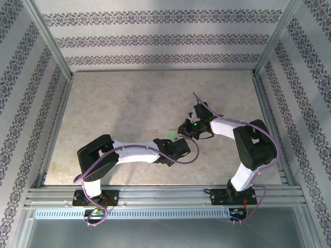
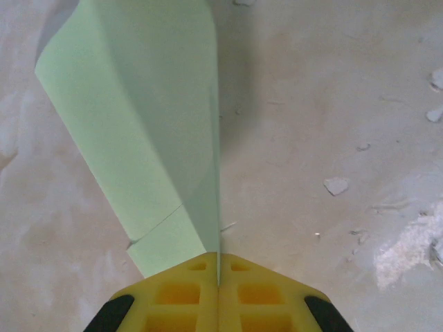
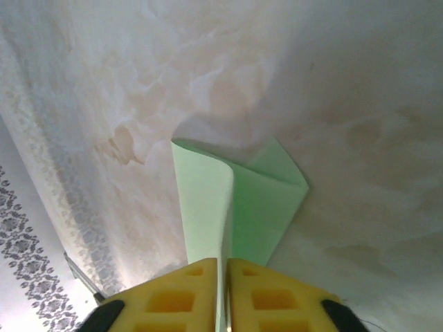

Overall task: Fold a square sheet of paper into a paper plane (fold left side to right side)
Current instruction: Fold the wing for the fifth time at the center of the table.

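Observation:
The pale green sheet of paper (image 1: 169, 135) is folded narrow and held up off the table between the two grippers. My left gripper (image 1: 175, 140) is shut on it. In the left wrist view the yellow pads (image 2: 187, 290) of that gripper (image 2: 219, 271) press together on the paper's crease, and the folded sheet (image 2: 138, 124) runs away up and to the left. My right gripper (image 1: 182, 129) meets the paper from the right. In the right wrist view this gripper (image 3: 226, 266) has a narrow gap between its pads, and the curled paper (image 3: 208, 200) passes through it.
The beige marbled tabletop (image 1: 129, 103) lies all around. Aluminium frame rails (image 1: 57, 119) and patterned walls close in the left, right and far sides. Small white flecks (image 2: 336, 185) dot the table surface under the left wrist.

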